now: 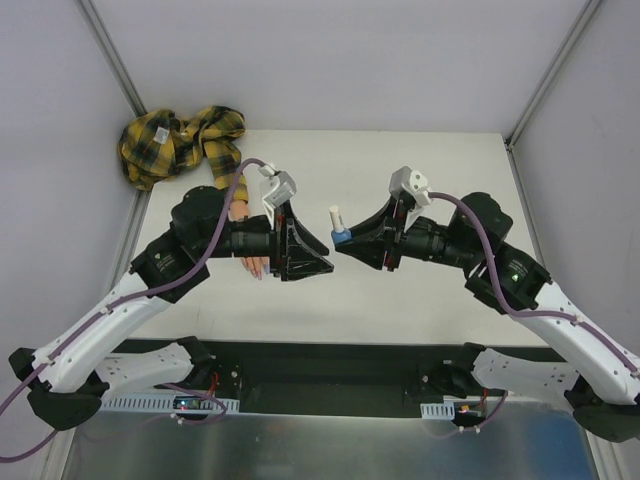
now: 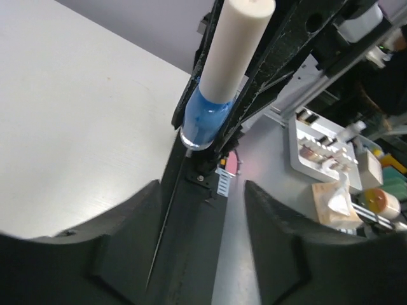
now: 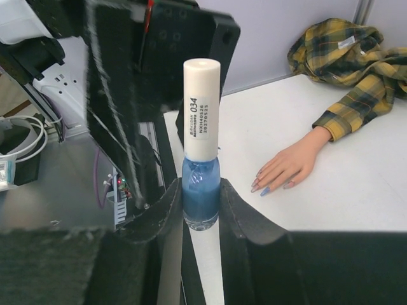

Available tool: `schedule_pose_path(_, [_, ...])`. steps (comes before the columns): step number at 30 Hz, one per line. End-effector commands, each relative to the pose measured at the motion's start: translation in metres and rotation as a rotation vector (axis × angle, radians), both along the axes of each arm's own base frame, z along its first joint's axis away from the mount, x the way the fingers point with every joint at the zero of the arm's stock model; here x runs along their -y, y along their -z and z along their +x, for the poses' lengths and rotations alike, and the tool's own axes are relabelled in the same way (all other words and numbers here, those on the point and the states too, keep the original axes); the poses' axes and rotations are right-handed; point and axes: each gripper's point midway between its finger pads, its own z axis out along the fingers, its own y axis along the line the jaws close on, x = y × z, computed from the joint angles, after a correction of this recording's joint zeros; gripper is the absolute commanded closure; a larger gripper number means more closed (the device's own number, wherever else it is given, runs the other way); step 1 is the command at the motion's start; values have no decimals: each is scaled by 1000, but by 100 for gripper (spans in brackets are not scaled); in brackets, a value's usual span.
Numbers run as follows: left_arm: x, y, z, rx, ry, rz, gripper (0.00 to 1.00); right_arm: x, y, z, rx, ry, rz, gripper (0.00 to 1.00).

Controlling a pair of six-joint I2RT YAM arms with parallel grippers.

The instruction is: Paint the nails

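Note:
My right gripper (image 3: 200,194) is shut on a small blue bottle (image 3: 201,184) with a tall white cap (image 3: 201,108), holding it upright by its glass body. In the top view the bottle (image 1: 341,236) sits between the two grippers. My left gripper (image 1: 322,256) is open and empty, its jaws facing the bottle (image 2: 205,121) from a short distance. The mannequin hand (image 3: 289,164) lies palm down on the table, partly under my left arm in the top view (image 1: 250,266). Its nails (image 3: 255,184) look pinkish; one nail (image 3: 264,190) is blue.
The yellow-black plaid sleeve (image 1: 180,142) is bunched at the table's back left corner and also shows in the right wrist view (image 3: 350,57). Grey walls enclose the white table (image 1: 420,300). Off the table's near edge are trays and clutter (image 2: 331,152).

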Motion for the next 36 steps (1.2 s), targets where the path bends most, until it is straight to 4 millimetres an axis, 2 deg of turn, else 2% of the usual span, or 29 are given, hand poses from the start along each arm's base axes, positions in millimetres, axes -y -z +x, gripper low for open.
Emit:
schedule_pose_path(1, [-27, -38, 15, 85, -212, -44, 39, 12, -11, 1, 59, 49, 15, 100])
schedule_pose_path(4, [-42, -52, 37, 51, -389, -42, 31, 14, -4, 9, 63, 89, -20, 100])
schedule_pose_path(5, [-39, -53, 43, 38, -407, -31, 29, 15, 1, 12, 61, 105, -45, 100])
schedule_pose_path(6, [-42, -65, 44, 37, -421, -45, 27, 16, 3, 18, 83, 146, -66, 100])
schedule_pose_path(8, [-34, -68, 53, 22, -433, -34, 21, 15, 8, 24, 104, 190, -108, 100])
schedule_pose_path(9, [-33, -77, 56, 21, -448, -49, 20, 15, 8, 29, 131, 232, -125, 100])
schedule_pose_path(11, [-28, -75, 71, 10, -490, -30, 20, 11, 11, 32, 145, 257, -145, 100])
schedule_pose_path(12, [-28, -81, 73, 17, -498, -39, 20, 13, 10, 37, 152, 291, -148, 100])
schedule_pose_path(14, [-21, -77, 80, 9, -499, -22, 21, 13, 9, 42, 157, 322, -145, 100])
schedule_pose_path(19, [-9, -73, 81, 1, -456, -5, 25, 14, 7, 49, 159, 359, -143, 100])
schedule_pose_path(26, [0, -55, 81, -25, -418, 24, 27, 13, 3, 51, 160, 370, -131, 100])
schedule_pose_path(29, [7, -53, 79, -26, -383, 23, 41, 13, 0, 52, 159, 376, -123, 100])
schedule_pose_path(34, [15, -46, 77, -39, -341, 25, 50, 13, -8, 47, 158, 352, -98, 100])
schedule_pose_path(36, [16, -42, 76, -41, -329, 25, 57, 13, -9, 43, 158, 339, -93, 100])
